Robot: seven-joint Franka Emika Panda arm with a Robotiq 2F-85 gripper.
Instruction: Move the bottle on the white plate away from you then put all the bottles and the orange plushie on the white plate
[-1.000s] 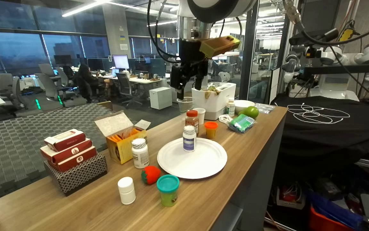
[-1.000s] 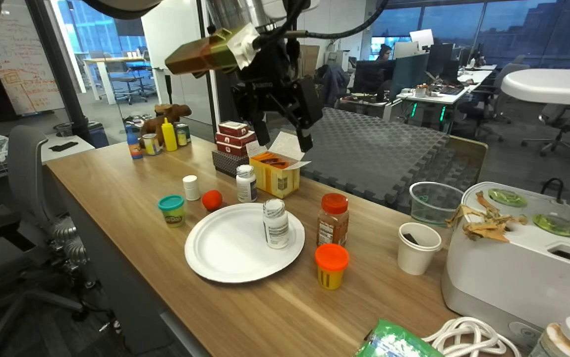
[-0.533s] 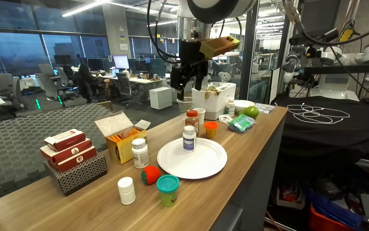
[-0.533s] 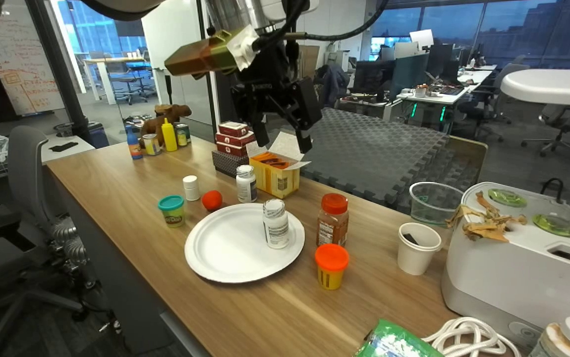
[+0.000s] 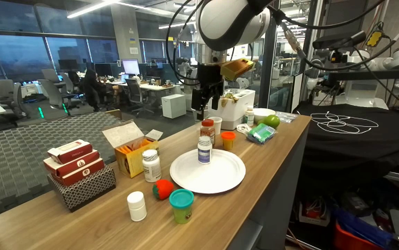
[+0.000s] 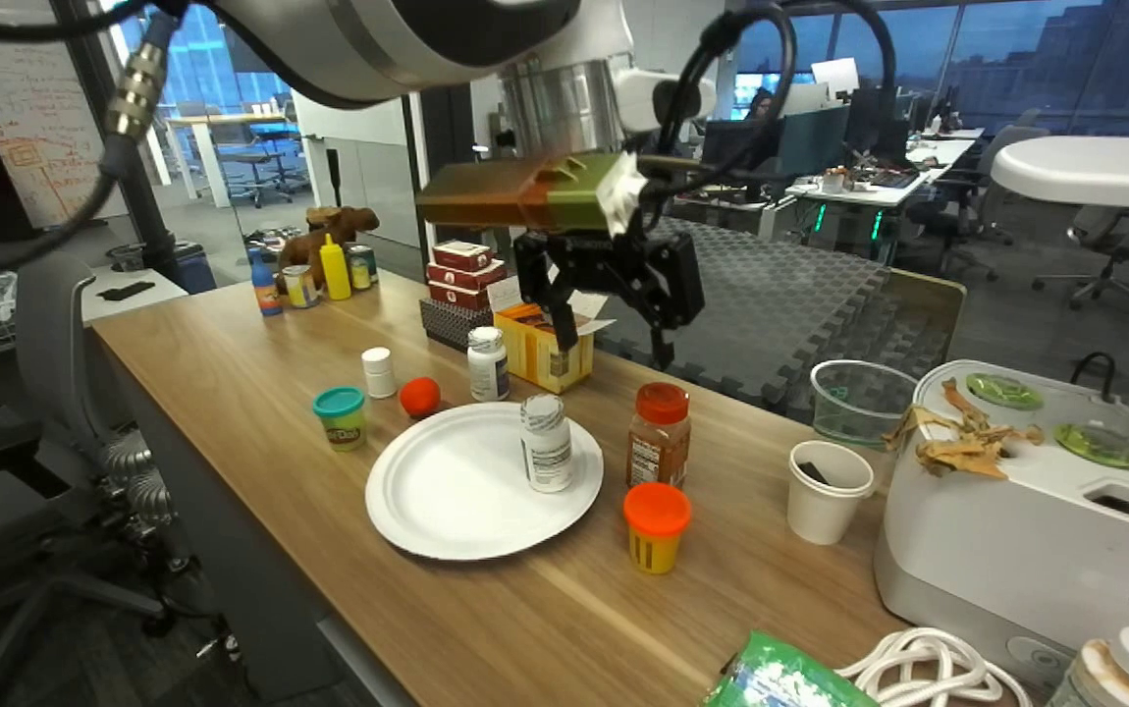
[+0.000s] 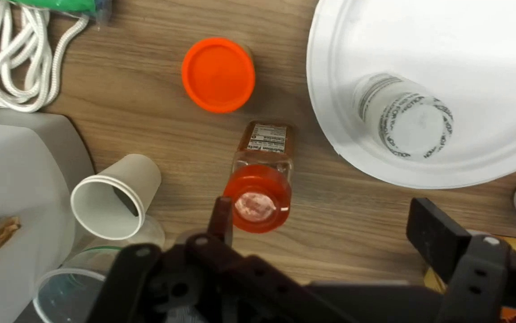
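**One on, apparently five to go**

The bottle (image 6: pixel 547 447) stands on the plate (image 6: pixel 437 501), its shift hard to judge. On the table (image 6: pixel 574 628): plushie (image 6: pixel 420 397), red-capped bottle (image 6: pixel 660 442), large white bottle (image 6: pixel 488 366), small white bottle (image 6: pixel 380 373), teal-lidded tub (image 6: pixel 342 422). The gripper (image 6: pixel 614 350) hangs spread, holding nothing.

Table (image 5: pixel 92 231): long, with a flat brown wood top.
White plate (image 6: pixel 437 501): round, lying flat.
Red-cap bottle (image 6: pixel 659 452): stands just beside the plate, near the orange-lid tub (image 6: pixel 656 540).
Orange plushie (image 5: pixel 164 189): between the plate and the small white bottle (image 5: pixel 137 207).
Teal-lid Play-Doh tub (image 6: pixel 341 420): near the plushie.
Bigger white bottle (image 5: pixel 152 170): right by the yellow box (image 5: pixel 135 164).
Patterned box (image 5: pixel 85 188): near the yellow box.
White machine (image 6: pixel 1016 550): big, near a white paper cup (image 6: pixel 823 506) and white rope (image 5: pixel 244 128).
Green packet (image 5: pixel 262 133): near the green fruit (image 5: pixel 272 121).
Blue bottle (image 6: pixel 266 285): at the far end from the machine, with a yellow squeeze bottle (image 6: pixel 335 271) and two small cans (image 6: pixel 300 287).
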